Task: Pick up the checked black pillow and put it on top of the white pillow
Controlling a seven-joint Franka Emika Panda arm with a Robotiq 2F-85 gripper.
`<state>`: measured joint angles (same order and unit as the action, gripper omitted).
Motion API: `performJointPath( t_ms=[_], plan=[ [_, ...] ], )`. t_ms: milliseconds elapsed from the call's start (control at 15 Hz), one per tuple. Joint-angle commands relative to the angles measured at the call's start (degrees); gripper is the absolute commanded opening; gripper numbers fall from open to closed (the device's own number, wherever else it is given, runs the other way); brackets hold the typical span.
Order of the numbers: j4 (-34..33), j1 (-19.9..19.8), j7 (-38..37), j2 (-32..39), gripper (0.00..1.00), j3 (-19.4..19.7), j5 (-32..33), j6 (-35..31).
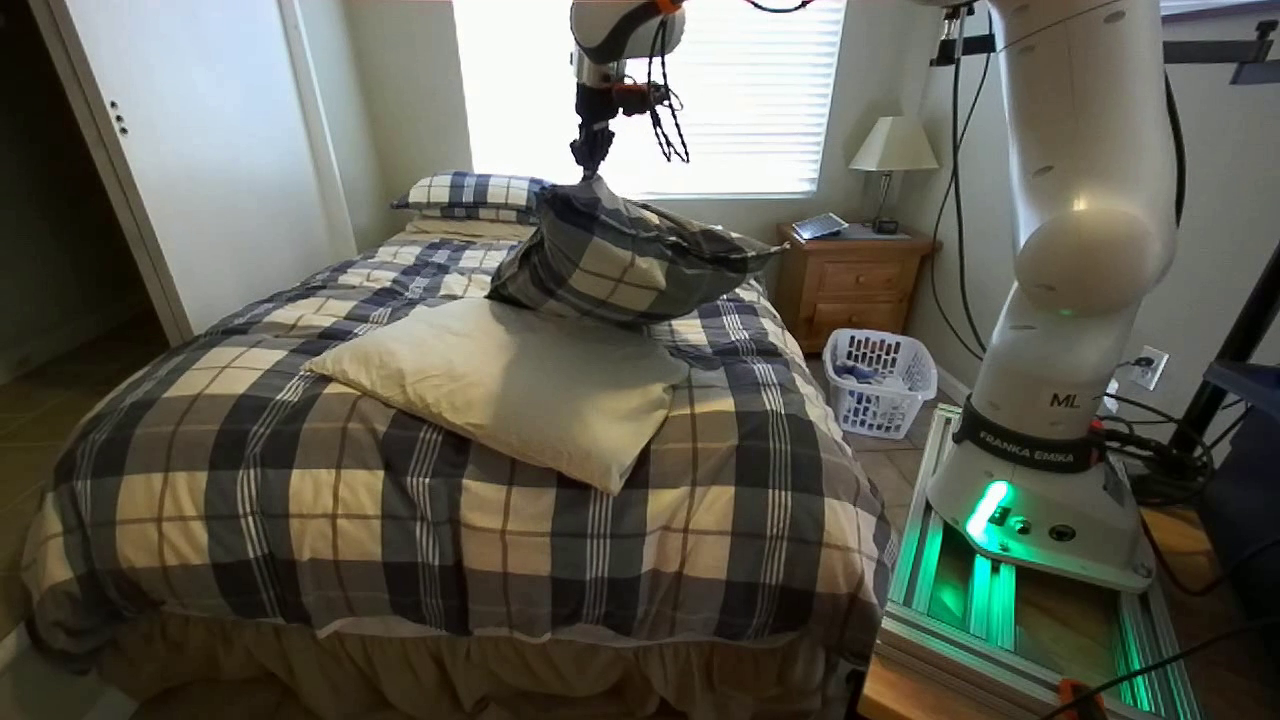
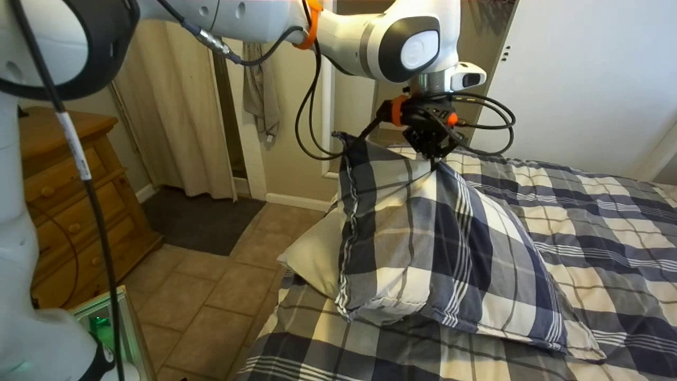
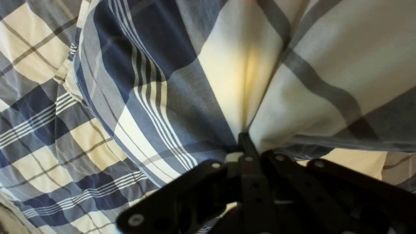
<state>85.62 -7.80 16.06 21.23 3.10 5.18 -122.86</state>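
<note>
The checked black pillow [image 1: 640,265] is gripped near its top and hangs tilted, its fabric pinched into folds; it shows also in an exterior view [image 2: 402,243] and in the wrist view [image 3: 182,74]. My gripper [image 1: 592,172] is shut on it from above, seen too in an exterior view [image 2: 433,163] and in the wrist view [image 3: 249,143]. The white pillow [image 1: 500,390] lies flat on the bed, and the checked pillow's lower part overlaps its far part. In an exterior view only a corner of the white pillow [image 2: 317,254] shows. Whether the pillows touch is unclear.
The plaid bedcover [image 1: 350,500] spreads under both pillows. A paler plaid pillow [image 1: 470,190] lies at the bed's head. A nightstand [image 1: 860,275] with a lamp [image 1: 893,145] and a white laundry basket [image 1: 880,385] stand beside the bed. A wooden dresser [image 2: 79,201] stands near the arm.
</note>
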Motion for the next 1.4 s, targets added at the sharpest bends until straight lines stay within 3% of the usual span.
performJointPath(
  t_ms=[0, 667, 1067, 1333],
  plan=[
    [1.37, 2.98, 1.16, -4.22, 0.01, -0.09, 5.69, 0.02],
    [3.27, 9.09, 3.23, -6.59, 0.01, -3.26, 12.84, -1.91],
    [9.77, 11.72, 6.29, -10.33, 0.01, -5.82, 15.66, -3.17],
    [14.94, 11.29, 8.74, -12.1, 0.01, -6.84, 14.17, -4.41]
  ],
)
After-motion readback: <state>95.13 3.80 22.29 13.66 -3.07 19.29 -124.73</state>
